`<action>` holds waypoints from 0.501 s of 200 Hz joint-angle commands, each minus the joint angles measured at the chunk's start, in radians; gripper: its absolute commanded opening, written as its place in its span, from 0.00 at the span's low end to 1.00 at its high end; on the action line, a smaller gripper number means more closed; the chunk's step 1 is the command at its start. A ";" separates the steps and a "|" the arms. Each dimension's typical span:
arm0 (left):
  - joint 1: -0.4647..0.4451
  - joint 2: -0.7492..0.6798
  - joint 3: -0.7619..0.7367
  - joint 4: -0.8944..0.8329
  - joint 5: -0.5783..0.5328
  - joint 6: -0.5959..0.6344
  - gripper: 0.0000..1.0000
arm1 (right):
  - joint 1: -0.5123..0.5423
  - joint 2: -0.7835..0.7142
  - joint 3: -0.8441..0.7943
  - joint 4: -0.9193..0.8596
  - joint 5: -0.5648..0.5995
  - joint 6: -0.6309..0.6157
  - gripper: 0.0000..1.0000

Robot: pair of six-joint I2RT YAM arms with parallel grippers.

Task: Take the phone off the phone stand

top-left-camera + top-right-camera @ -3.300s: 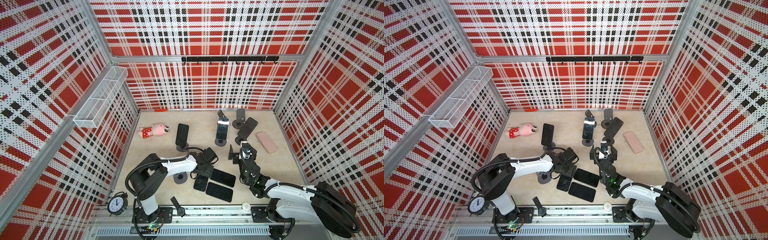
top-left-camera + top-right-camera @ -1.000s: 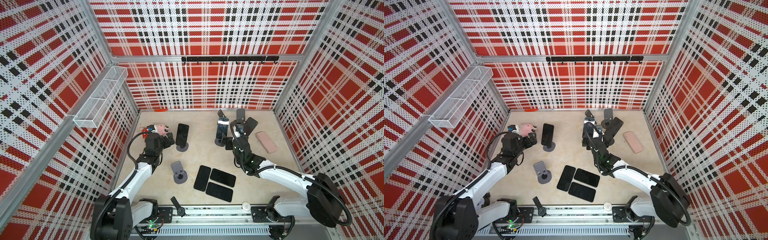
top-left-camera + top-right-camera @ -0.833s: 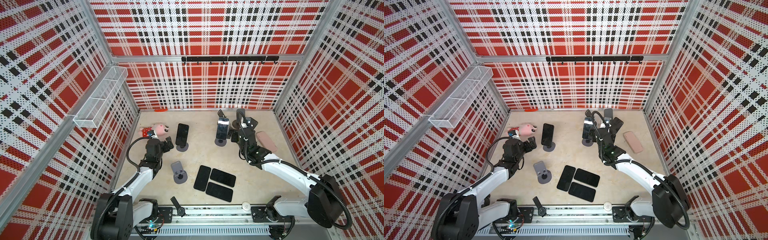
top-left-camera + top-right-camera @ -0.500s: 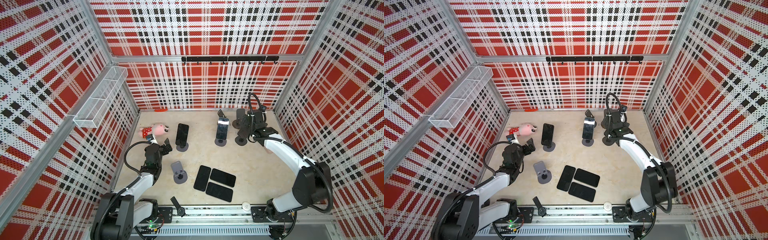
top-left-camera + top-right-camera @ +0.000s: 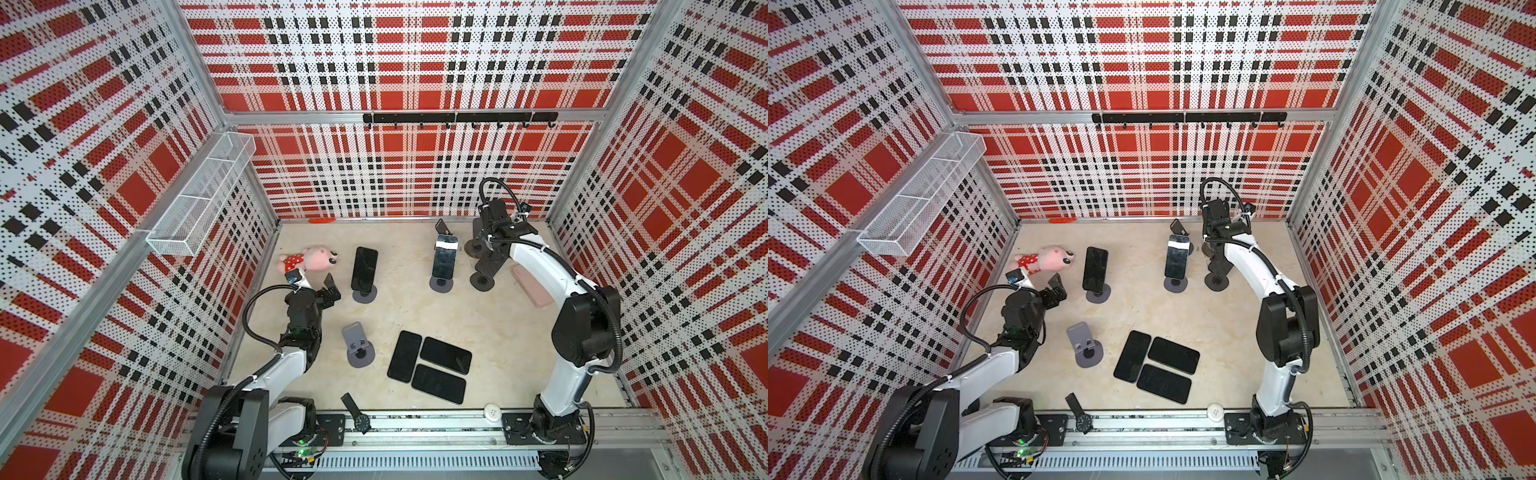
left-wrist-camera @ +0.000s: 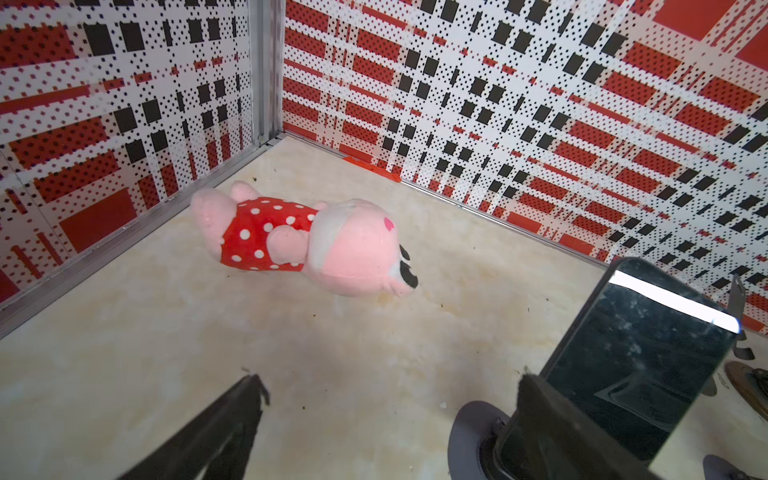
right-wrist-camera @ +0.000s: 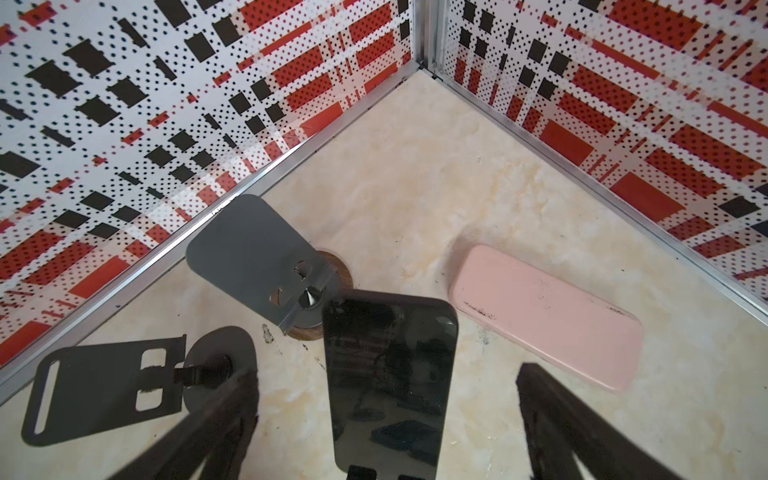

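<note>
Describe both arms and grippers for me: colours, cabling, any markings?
Both arms match: the left arm and right arm have glossy white links joined by bulky black joint housings, each with a black corrugated cable looping near the wrist. The left gripper and right gripper carry plain matte black, tapering fingers. Each wrist bears a small blue-marked module. No logos are legible.

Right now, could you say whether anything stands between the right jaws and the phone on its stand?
Nothing visible does: the phone stands ahead of the right gripper, its jaws open; the pink case and an empty stand lie beyond.
</note>
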 commanded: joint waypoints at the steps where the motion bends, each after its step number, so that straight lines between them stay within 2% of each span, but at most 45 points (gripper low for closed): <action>1: 0.009 -0.005 0.020 0.022 -0.012 -0.004 0.98 | -0.026 0.047 0.064 -0.102 0.014 0.066 1.00; 38: 0.009 0.002 0.024 0.016 -0.018 -0.008 0.98 | -0.032 0.128 0.189 -0.184 0.030 0.065 1.00; 76: 0.011 0.008 0.030 0.012 -0.019 -0.011 0.98 | -0.047 0.179 0.244 -0.195 0.003 0.063 1.00; 100: 0.021 0.006 0.027 0.010 -0.017 -0.020 0.98 | -0.054 0.207 0.278 -0.202 0.025 0.049 1.00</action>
